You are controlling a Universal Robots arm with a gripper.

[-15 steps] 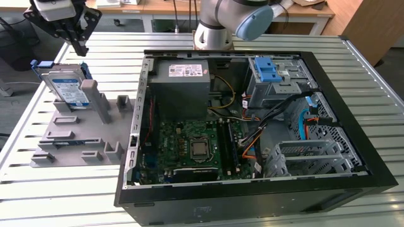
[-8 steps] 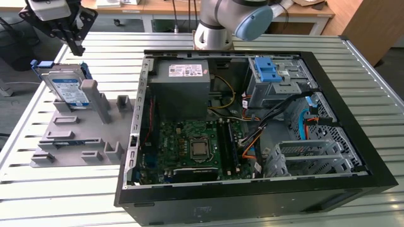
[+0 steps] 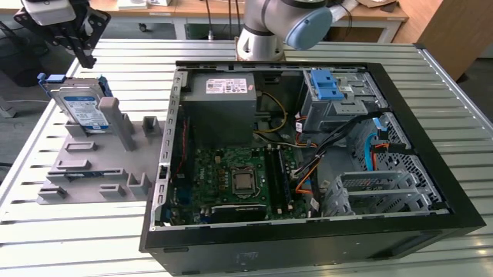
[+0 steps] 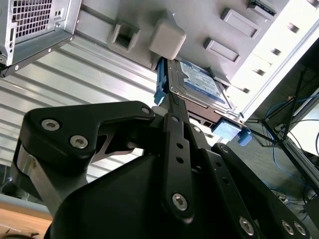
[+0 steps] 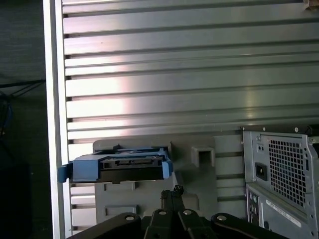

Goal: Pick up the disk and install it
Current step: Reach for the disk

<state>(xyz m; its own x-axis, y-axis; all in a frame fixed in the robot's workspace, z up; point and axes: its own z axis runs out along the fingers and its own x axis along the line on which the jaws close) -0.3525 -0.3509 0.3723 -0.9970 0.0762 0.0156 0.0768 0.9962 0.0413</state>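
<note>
Nothing is done yet: the disk point(image 3: 83, 108) stands in its grey rack point(image 3: 85, 173) while the gripper point(image 3: 85, 57) hovers above, seemingly pinched together and empty.

Count taken as follows.

- Counter point(image 3: 324, 52), slatted metal: one.
- Computer case point(image 3: 308, 248), open: one.
- Grey fixture plate point(image 3: 108, 156): one.
- Disk point(image 3: 81, 107): one.
- Inside the case:
  - Power-supply box point(image 3: 223, 107): one.
  - Motherboard point(image 3: 223, 190): one.
  - Metal cages: two, being the latched cage point(image 3: 335, 95) with its blue catch and the plain cage point(image 3: 381, 190).
- Robot arm point(image 3: 269, 29): one.
- Gripper point(image 3: 83, 57): one.
</note>
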